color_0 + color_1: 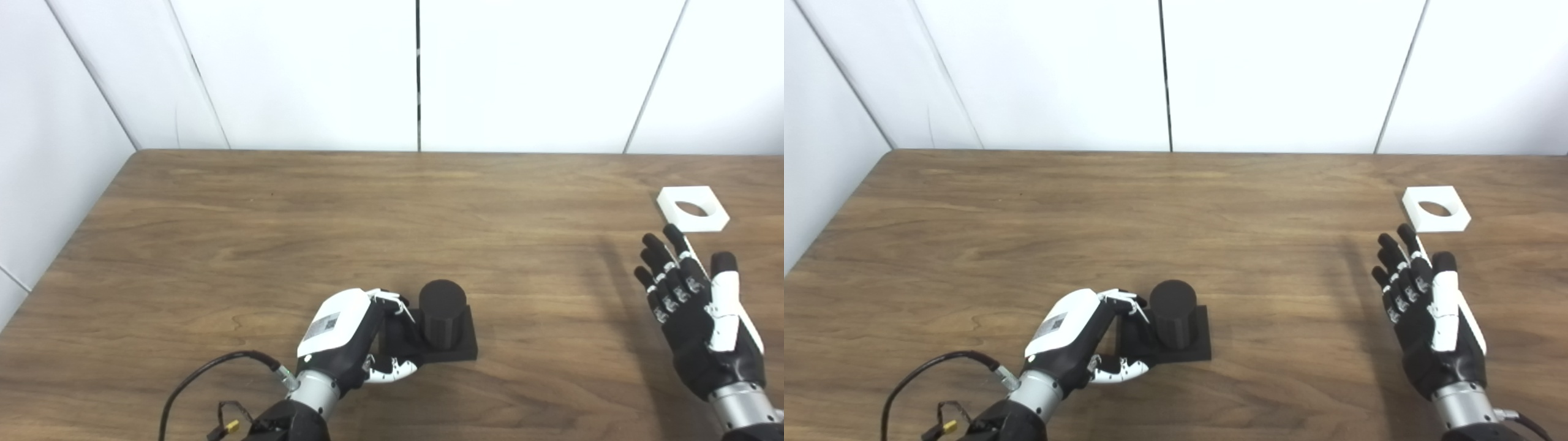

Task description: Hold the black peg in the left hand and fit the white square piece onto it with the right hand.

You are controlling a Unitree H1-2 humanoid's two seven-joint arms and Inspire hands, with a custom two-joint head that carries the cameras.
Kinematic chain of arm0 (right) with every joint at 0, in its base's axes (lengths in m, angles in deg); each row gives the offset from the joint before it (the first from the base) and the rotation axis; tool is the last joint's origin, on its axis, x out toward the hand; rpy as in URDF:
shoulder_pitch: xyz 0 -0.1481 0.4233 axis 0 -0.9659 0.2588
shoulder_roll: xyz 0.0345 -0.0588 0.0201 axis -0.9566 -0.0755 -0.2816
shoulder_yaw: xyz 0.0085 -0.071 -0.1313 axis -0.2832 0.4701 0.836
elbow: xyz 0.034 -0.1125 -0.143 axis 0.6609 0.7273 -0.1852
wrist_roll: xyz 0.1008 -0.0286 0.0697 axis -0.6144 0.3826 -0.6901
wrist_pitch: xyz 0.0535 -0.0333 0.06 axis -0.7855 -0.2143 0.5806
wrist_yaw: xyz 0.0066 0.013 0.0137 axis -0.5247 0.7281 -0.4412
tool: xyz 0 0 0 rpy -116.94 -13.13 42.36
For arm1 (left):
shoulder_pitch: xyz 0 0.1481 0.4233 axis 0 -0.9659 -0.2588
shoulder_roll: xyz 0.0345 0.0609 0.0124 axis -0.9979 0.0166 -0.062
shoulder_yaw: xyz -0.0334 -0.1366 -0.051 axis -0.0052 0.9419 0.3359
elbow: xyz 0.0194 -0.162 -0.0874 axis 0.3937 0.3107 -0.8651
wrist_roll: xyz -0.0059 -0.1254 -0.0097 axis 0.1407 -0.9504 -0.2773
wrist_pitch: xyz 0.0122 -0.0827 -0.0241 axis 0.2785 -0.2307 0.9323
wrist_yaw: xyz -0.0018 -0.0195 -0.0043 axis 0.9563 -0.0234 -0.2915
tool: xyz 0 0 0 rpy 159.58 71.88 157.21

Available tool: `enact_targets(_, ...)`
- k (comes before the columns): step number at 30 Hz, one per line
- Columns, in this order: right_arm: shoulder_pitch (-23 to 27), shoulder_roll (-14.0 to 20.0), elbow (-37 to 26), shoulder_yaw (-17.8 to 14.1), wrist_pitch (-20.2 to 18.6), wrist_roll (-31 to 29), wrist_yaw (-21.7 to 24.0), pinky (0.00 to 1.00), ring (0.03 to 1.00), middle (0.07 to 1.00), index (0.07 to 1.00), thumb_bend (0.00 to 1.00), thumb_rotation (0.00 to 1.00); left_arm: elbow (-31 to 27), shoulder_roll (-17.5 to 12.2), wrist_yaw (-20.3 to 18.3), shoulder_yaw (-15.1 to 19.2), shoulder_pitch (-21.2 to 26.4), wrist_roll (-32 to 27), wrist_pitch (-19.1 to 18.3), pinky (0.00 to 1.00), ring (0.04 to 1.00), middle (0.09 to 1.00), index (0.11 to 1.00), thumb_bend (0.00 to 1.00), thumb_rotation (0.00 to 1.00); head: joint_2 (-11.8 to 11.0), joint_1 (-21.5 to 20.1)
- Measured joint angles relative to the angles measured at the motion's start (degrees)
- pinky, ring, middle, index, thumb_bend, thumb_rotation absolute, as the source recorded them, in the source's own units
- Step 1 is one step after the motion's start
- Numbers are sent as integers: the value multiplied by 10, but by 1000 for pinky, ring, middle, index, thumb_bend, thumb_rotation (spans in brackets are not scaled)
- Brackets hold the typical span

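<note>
**While the left robot hand grips the peg, the white piece lies apart**

While the left robot hand (343, 334) sits low on the wooden bench (306, 220), its fingers (387, 301) curl round the near-left side of the black peg (442, 309), with the thumb pressed along the front edge of the peg's square base. That hand is grasping the peg, which stands upright on the bench, its round post rising from the flat base just to the right of the hand's white back. A black cable loops away from the wrist behind it.

Well off to the right, the right robot hand (1427, 312) hovers palm-up and released, fingers spread apart and pointing away from the robot, holding nothing. Just beyond its fingertips, and apart from them, lies the white square piece (1436, 209), flat on the bench with its round hole facing up. Whether the nearest fingertip quite reaches the piece's edge cannot be told, though a gap seems to show. The white piece lies far to the right of the peg and the left robot hand.
</note>
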Motion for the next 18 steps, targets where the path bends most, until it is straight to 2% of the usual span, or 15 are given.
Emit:
enact_targets(6,0,-2,0,-1,0,0,-1,1000,1000,952,1000,574,1000,-3,-3,-10,6,4,-1,2,851,878,809,494,524,66,1,2)
enact_targets(7,0,-2,0,-1,0,0,-1,1000,1000,954,1000,575,1000,-6,-5,-18,7,5,-1,1,851,880,813,576,806,109,1,2)
enact_targets(8,1,-2,0,-1,0,0,-2,1000,1000,953,1000,577,1000,-14,-6,-29,8,7,0,-2,853,883,818,620,902,138,1,2)
enact_targets(10,1,-2,0,-2,-1,1,-6,1000,1000,955,1000,585,1000,-25,-11,-55,11,11,5,-5,859,893,834,697,985,195,2,3)
enact_targets(18,7,-2,0,0,-2,3,-14,1000,1000,942,1000,588,1000,-82,-28,-183,19,44,35,-7,887,928,883,807,1000,253,3,2)
